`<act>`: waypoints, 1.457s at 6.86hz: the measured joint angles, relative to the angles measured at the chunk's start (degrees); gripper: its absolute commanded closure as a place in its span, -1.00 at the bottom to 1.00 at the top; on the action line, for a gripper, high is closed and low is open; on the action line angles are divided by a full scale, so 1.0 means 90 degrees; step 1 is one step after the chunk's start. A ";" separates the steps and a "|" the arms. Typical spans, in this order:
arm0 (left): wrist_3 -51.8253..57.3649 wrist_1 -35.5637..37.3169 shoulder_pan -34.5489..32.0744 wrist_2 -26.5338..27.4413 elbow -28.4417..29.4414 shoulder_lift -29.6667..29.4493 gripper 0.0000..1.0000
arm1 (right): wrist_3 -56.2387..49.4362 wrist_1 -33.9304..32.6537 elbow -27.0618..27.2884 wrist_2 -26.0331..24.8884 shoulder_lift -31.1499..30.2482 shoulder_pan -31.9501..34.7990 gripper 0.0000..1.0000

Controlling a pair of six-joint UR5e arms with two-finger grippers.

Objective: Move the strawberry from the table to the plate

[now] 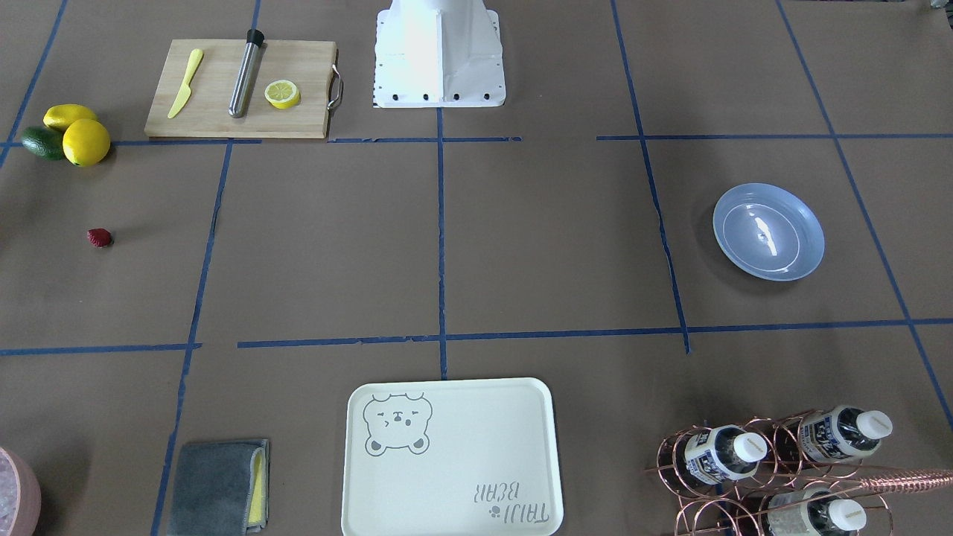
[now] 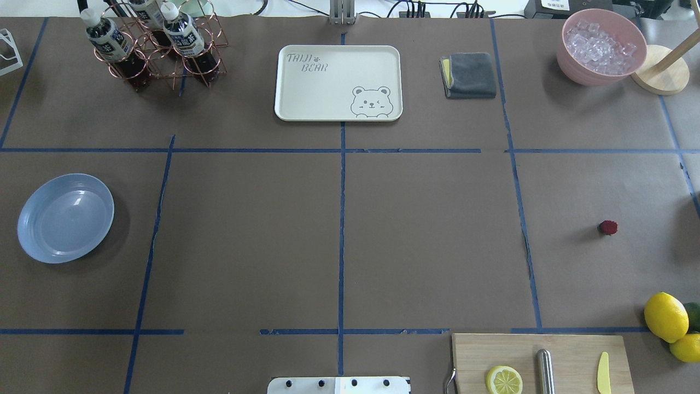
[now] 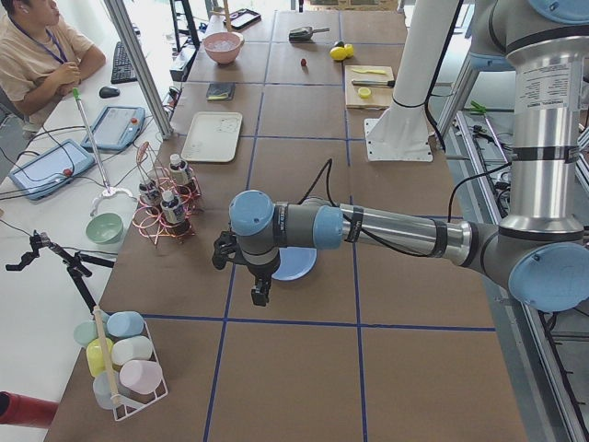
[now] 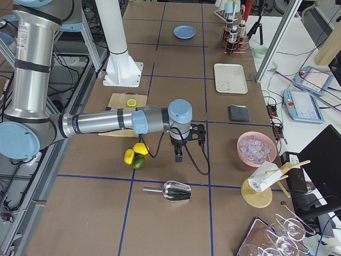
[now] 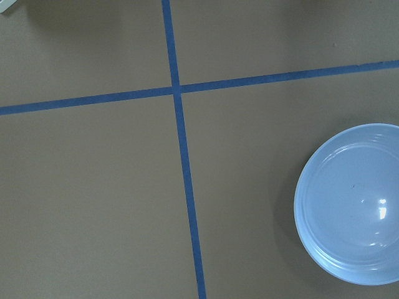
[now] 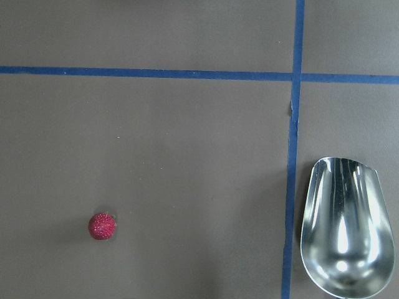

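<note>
The strawberry (image 2: 607, 227) is a small dark-red berry lying alone on the brown table (image 2: 426, 235) on the robot's right side; it also shows as the strawberry (image 1: 100, 237) and in the right wrist view (image 6: 102, 226). The light-blue plate (image 2: 65, 217) sits bare far off on the left side, with its rim (image 5: 305, 218) in the left wrist view. My left gripper (image 3: 261, 293) hangs above the table beside the plate (image 3: 299, 267). My right gripper (image 4: 179, 155) hovers near the lemons. Both are wide open.
A cutting board (image 2: 569, 350) holds a lemon half, a metal rod and a yellow knife. Lemons (image 2: 665, 316) lie beside it. A metal scoop (image 6: 346, 227), a pink ice bowl (image 2: 601, 46), a grey cloth (image 2: 469, 75), a cream tray (image 2: 306, 87) and a bottle rack (image 2: 153, 49) ring the table. A person (image 3: 37, 55) sits beside it.
</note>
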 measured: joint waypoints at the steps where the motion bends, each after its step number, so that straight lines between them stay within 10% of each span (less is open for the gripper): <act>1: -0.0002 -0.0034 0.0004 0.0002 0.0020 -0.0045 -1.00 | 0.0000 0.0000 0.0004 0.0003 -0.0007 0.0000 -1.00; 10: 0.0021 -0.0183 0.0310 -0.0467 -0.0148 -0.0102 -1.00 | 0.0000 0.0009 0.0111 0.0025 -0.0054 0.0000 -1.00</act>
